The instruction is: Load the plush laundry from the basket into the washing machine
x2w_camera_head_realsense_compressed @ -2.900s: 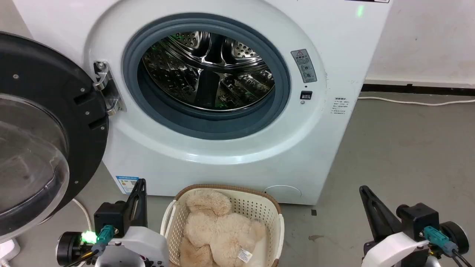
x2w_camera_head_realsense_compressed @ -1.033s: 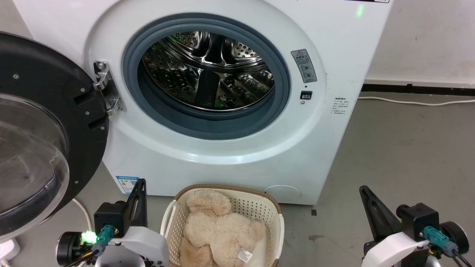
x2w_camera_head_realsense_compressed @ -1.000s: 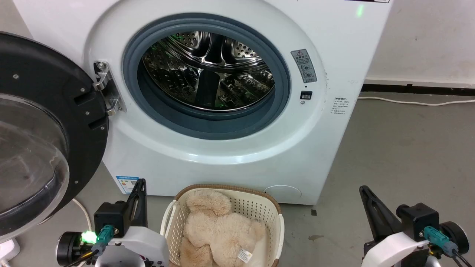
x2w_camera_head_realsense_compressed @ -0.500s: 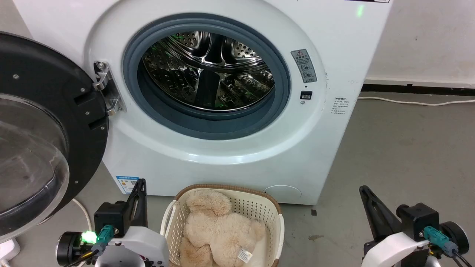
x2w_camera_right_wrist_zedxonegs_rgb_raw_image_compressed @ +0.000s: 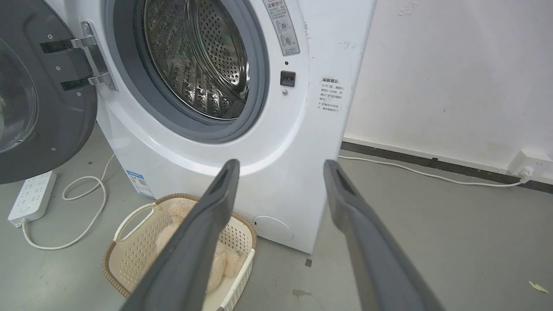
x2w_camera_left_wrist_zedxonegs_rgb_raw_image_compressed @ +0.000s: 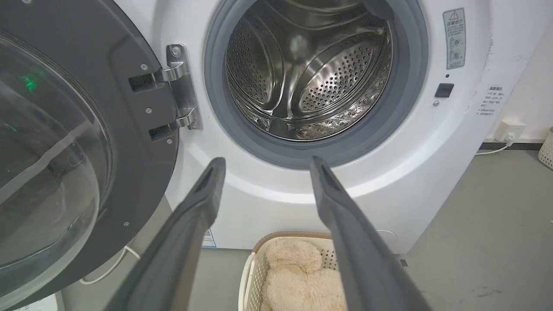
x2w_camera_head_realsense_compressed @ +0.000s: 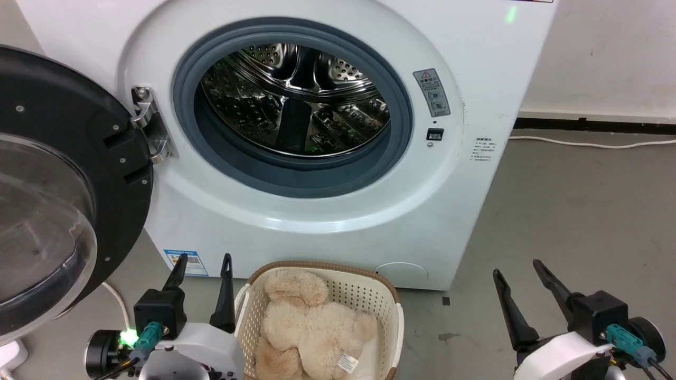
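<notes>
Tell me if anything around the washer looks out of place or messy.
Nothing serious. A power strip and a loose white cable lie on the floor beside the open door, and a small dark stain marks the floor right of the basket. The toy sits neatly inside.

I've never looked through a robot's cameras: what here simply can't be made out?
Stuffed toy: lower part cut off by head view's bottom edge.
Basket floor: mostly under the toy, head view.
Warning sticker: print too small, all views.
Door: left side past head view's edge.
</notes>
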Motion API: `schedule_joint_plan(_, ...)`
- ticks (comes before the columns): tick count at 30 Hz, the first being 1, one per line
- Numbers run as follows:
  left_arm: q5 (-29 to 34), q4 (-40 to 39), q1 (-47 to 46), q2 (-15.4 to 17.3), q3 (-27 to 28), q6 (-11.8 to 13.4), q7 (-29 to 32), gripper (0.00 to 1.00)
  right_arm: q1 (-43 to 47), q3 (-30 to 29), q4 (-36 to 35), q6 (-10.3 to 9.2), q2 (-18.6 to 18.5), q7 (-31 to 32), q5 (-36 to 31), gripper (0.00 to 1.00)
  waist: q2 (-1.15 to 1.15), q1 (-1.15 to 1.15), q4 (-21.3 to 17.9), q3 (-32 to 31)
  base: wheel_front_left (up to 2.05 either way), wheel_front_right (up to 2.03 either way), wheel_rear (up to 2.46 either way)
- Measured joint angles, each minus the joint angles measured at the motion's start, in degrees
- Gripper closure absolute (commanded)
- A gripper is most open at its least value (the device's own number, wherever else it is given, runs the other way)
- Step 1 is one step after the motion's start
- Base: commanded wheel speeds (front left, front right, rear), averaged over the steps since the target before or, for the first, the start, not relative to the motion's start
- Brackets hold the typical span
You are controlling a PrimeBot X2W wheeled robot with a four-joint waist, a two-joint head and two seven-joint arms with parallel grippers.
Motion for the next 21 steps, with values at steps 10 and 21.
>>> schedule_joint_plan(10,-2.33,1.47,-0.06,0.01,-0.66,-0.02,-0.79,0.0,0.08,0.21,-0.05,0.0,0.0,-1.21,1.81,0.0,0.0,0.0,-0.55,1.12,0.0,0.0,0.0)
schedule_joint_plan(21,-5.04,5.3,-2.99,0.3,-1.78,-0.54,-0.54,0.0,0.05,0.63,-0.89,-0.01,0.0,-2.48,3.97,0.0,0.0,0.0,-1.96,4.3,0.0,0.0,0.0)
